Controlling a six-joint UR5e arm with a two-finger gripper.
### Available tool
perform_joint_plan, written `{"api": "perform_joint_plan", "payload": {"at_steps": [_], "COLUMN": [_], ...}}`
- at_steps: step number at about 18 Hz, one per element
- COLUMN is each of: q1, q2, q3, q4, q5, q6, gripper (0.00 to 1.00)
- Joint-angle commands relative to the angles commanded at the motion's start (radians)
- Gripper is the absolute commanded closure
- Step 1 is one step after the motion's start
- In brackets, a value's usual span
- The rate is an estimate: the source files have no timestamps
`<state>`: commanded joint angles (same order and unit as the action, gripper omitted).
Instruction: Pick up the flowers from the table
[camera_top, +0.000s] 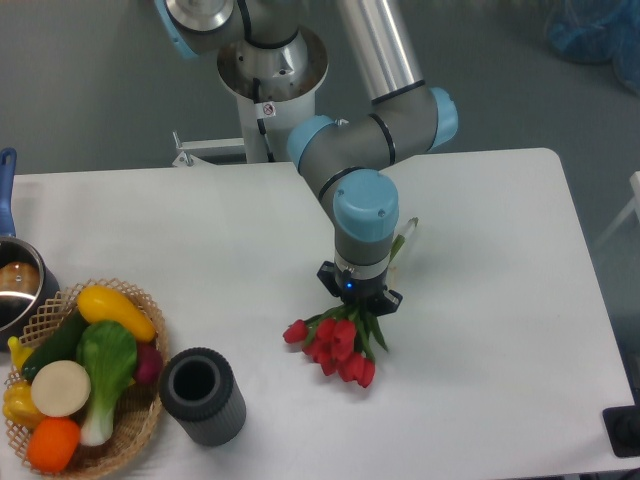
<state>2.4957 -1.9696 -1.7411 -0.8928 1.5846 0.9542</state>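
Far left, at 9 o'clock on the bench (200, 230), a dark pot (15, 285) with a blue handle sits partly out of frame. At 7 o'clock a wicker basket (140, 415) holds toy produce: a yellow squash (115, 312), a green leafy vegetable with a white stalk (105, 370) and an orange (52, 444), among others. Just beside the basket's right rim stands a dark ribbed cylinder (203, 395), open at the top.

Near centre, slightly toward 5 o'clock, lie the flowers (338, 345): 1 bunch of red tulips, heads fanned toward 7 o'clock, with a stem end showing past the wrist toward 1 o'clock. The heads appear to be at or just above the bench surface; contact cannot be confirmed from this view.

The end effector (359, 300) points straight down over the stems, just to one side of the heads. Its fingers are drawn close together around the stem bundle and appear clamped on it, though the pad contact itself is hidden by the wrist housing.

Assessment: the grasp step looks complete and the lift is in hand or about to begin. The next move calls for a straight vertical rise, slow enough that the head-heavy bunch does not swing or slide through the grip. Risk: the thin stems may slip, or the bunch may pivot downward.
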Motion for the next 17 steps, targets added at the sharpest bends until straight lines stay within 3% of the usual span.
{"api": "perform_joint_plan", "payload": {"at_steps": [3,7,13,17], "q1": [0.041,0.084,0.107,0.120], "q2": [0.023,0.031,0.026,0.034], "q3": [0.029,0.098,0.204,0.236], "q4": [-0.021,-0.115,-0.135,-0.205], "q5": [0.000,0.000,-0.002,-0.002], "q6": [0.000,-0.014,0.006,0.141], "gripper": [1.00,1.00,1.00,1.00]}}
